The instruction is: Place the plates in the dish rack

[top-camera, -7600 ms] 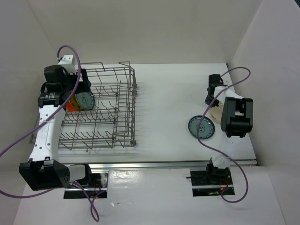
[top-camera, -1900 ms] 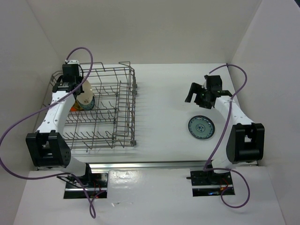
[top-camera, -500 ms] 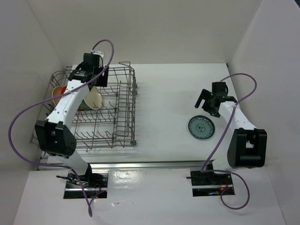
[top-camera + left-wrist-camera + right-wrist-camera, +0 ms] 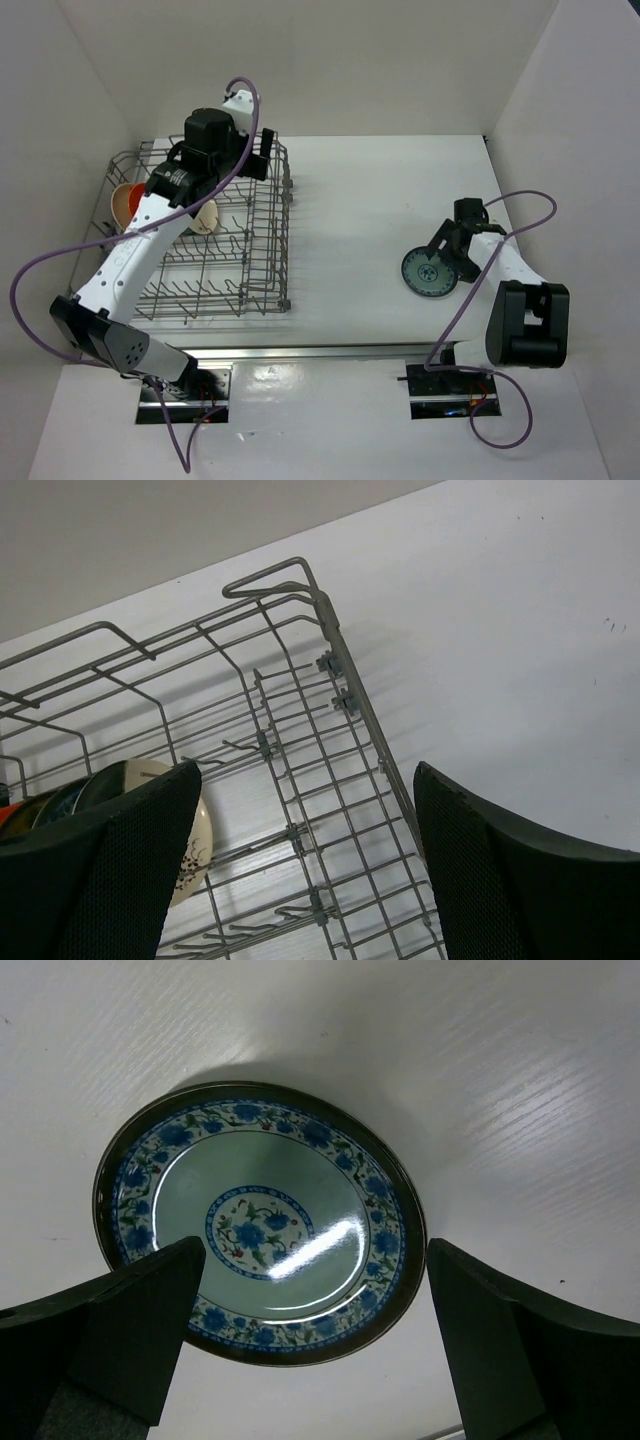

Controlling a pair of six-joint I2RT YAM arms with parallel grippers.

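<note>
One teal-blue patterned plate (image 4: 428, 271) lies flat on the white table at the right; the right wrist view shows this plate (image 4: 260, 1222) filling the space ahead. My right gripper (image 4: 452, 257) hovers low at its right edge, open and empty (image 4: 312, 1350). The grey wire dish rack (image 4: 268, 228) stands at the left. In it, on edge, a cream plate (image 4: 206, 215) and an orange plate (image 4: 124, 201) stand among the tines. My left gripper (image 4: 255, 157) is above the rack's far right corner, open and holding nothing (image 4: 305, 875), with the cream plate (image 4: 192, 832) beside its left finger.
White walls close in the table on the left, back and right. Purple cables loop from both arms. A metal rail (image 4: 370, 350) runs along the near edge by the arm bases. Bare table lies between rack and teal plate.
My left gripper opened, let go of the cream plate in the rack, and moved up and to the right. My right gripper moved toward the teal-blue plate.
</note>
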